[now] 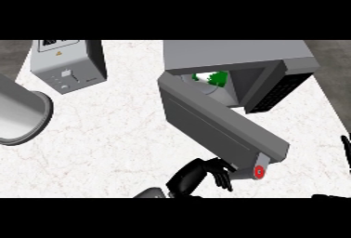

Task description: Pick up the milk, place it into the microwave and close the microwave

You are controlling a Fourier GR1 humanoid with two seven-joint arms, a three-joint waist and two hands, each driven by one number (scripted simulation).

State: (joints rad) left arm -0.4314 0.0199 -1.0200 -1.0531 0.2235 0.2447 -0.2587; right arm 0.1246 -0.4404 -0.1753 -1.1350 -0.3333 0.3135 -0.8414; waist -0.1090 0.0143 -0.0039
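Where the left arm comes in: at the view's lower edge, a little left of centre, with only a short grey stretch of forearm showing.
Left hand [195, 175]: black, just above that forearm, angled up and to the right, its far end against the free end of the microwave door.
Left hand's state: I cannot tell whether it grasps the door's edge or only presses on it; it carries nothing else.
Red button [259, 172]: round, on the door's free end, just right of the left hand.
Right hand [347, 146]: a thin black sliver at the view's right edge, well apart from the door; too little shows to tell whether it is released or clenched.
Microwave door [212, 123]: grey, partly open, running from its hinge at the microwave's left front corner diagonally down and right towards the robot.
Counter [116, 148]: white and marbled, bearing everything.
Microwave [233, 53]: grey box at upper centre-right, its cavity facing the robot.
Milk [214, 79]: white and green, inside the microwave's cavity, partly hidden by the door's upper edge and the cavity's frame.
Grey round vessel [21, 114]: at the left edge, cut off by the frame, well apart from the microwave.
Grey box appliance [68, 65]: upper left, beyond the vessel, with a small label on top.
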